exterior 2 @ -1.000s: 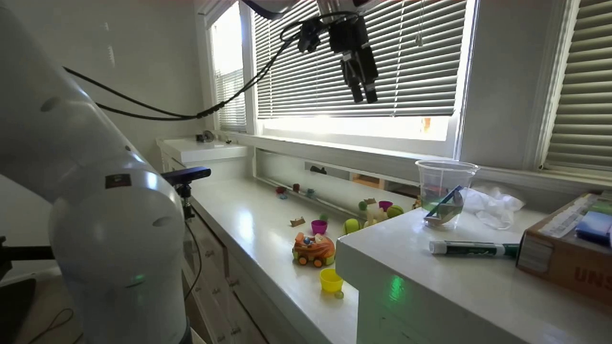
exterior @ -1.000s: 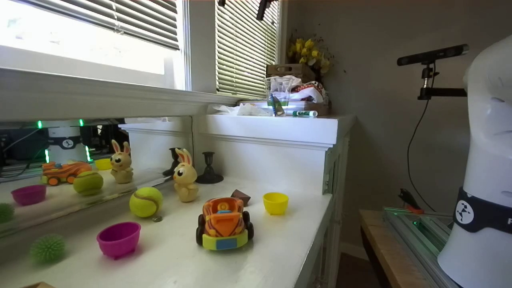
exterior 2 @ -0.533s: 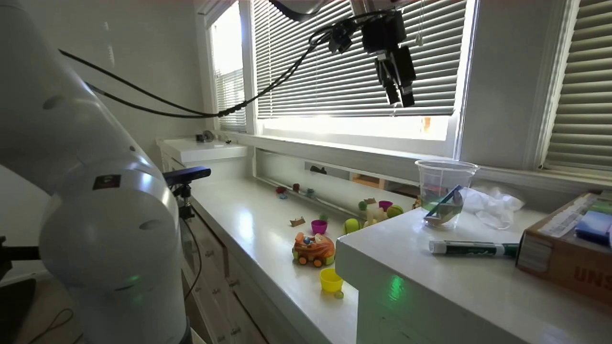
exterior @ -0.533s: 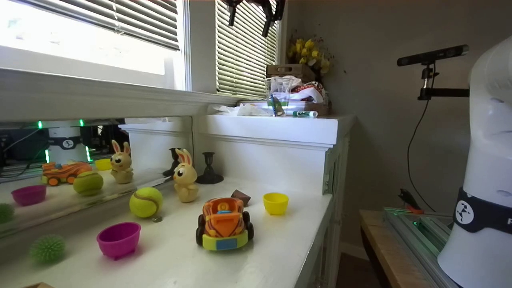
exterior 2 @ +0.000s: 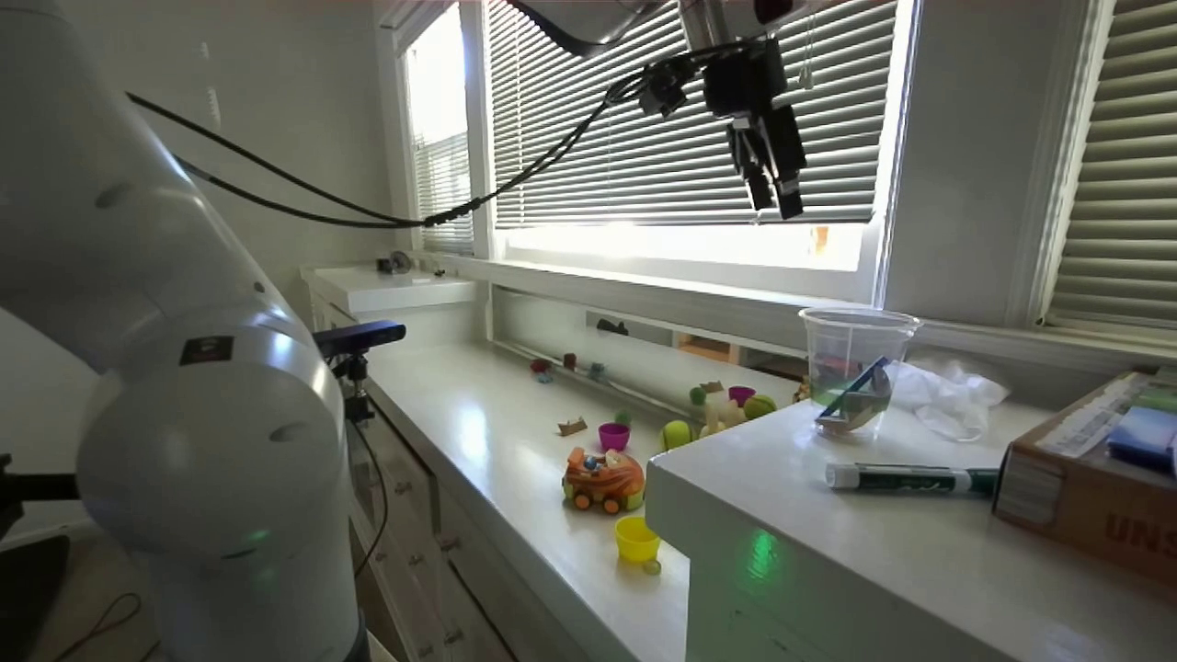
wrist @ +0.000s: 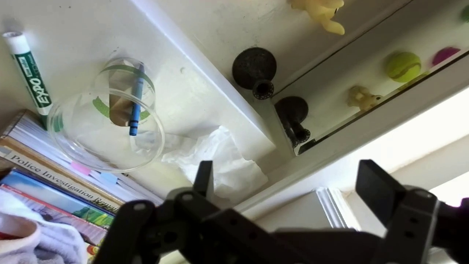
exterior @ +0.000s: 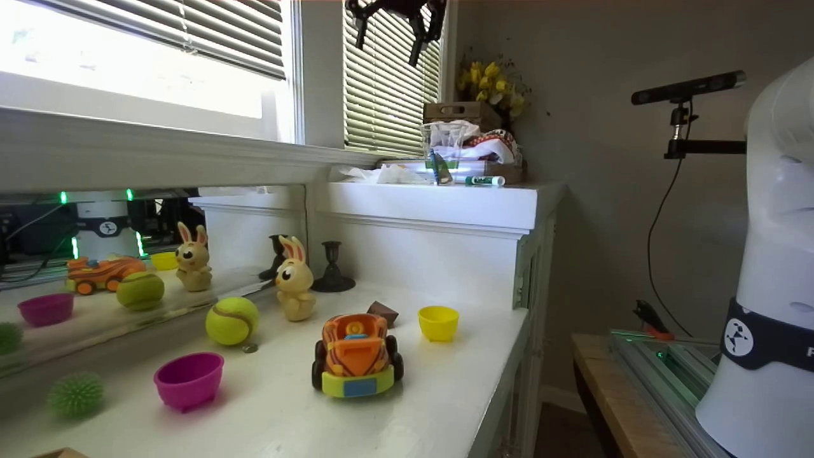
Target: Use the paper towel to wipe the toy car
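Observation:
The paper towel, a crumpled white wad (wrist: 227, 161), lies on the raised white ledge against the window sill; it shows in both exterior views too. My gripper (wrist: 285, 163) is open, with nothing between its widely parted fingers. In the wrist view one finger (wrist: 205, 179) overlaps the towel's lower edge, while the other is over the sill and window side. An exterior view has the gripper (exterior 2: 778, 210) in mid-air in front of the blinds, well above the ledge. Lower down, the orange toy car (exterior: 356, 356) with green trim stands on the white counter, outside the wrist view.
Beside the towel stands a clear plastic cup (wrist: 106, 128) holding a blue crayon. A green marker (wrist: 33, 73) and stacked books (wrist: 62, 176) share the ledge. On the counter are a rabbit figurine (exterior: 295, 286), tennis ball (exterior: 232, 321), yellow bowl (exterior: 438, 323), magenta bowl (exterior: 189, 381) and dark candlestick (exterior: 332, 270).
My gripper has travelled toward the ledge side with the cup and towel, and sunk a little. Its fingers stay apart. The towel, toy car and other objects keep their places.

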Robot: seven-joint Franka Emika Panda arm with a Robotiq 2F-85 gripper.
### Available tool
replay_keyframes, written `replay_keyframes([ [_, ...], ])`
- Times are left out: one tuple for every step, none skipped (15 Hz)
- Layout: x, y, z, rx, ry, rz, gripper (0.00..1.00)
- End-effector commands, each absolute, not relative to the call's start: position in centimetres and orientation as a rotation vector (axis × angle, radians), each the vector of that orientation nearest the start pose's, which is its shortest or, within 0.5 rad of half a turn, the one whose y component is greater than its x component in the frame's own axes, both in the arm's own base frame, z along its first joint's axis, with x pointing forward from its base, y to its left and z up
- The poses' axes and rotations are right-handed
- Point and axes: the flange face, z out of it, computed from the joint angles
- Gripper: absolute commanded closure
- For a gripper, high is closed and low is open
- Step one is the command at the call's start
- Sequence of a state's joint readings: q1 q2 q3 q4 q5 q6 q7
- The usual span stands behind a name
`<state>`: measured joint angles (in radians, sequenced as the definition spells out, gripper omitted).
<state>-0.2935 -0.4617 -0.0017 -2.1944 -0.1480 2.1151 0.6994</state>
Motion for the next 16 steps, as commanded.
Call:
replay_keyframes([
  [45.4,-16.3,60.0,-2.774,1.444,-0.63,0.0],
  [46.1,-17.1,59.6,-2.76,1.461,-0.627,0.0],
  [46.7,-18.1,59.5,-2.753,1.473,-0.596,0.0],
  [47.3,-19.0,59.0,-2.741,1.484,-0.582,0.0],
  [47.9,-20.0,58.9,-2.734,1.498,-0.565,0.0],
  [48.4,-21.0,58.7,-2.724,1.515,-0.548,0.0],
  [48.9,-22.1,58.3,-2.715,1.533,-0.543,0.0],
  [49.3,-22.9,58.1,-2.71,1.546,-0.528,0.0],
  [49.8,-23.8,57.7,-2.693,1.562,-0.532,0.0],
  [50.2,-24.8,57.4,-2.678,1.583,-0.531,0.0],
  [50.6,-25.6,57.0,-2.663,1.599,-0.522,0.0],
  [51.0,-26.5,56.5,-2.653,1.618,-0.51,0.0],
  [51.3,-27.1,55.9,-2.644,1.631,-0.49,0.0],
  [51.5,-27.7,55.6,-2.63,1.641,-0.468,0.0],
  [51.8,-28.2,55.0,-2.616,1.648,-0.456,0.0],
  [52.1,-28.6,54.4,-2.605,1.657,-0.443,0.0],
])
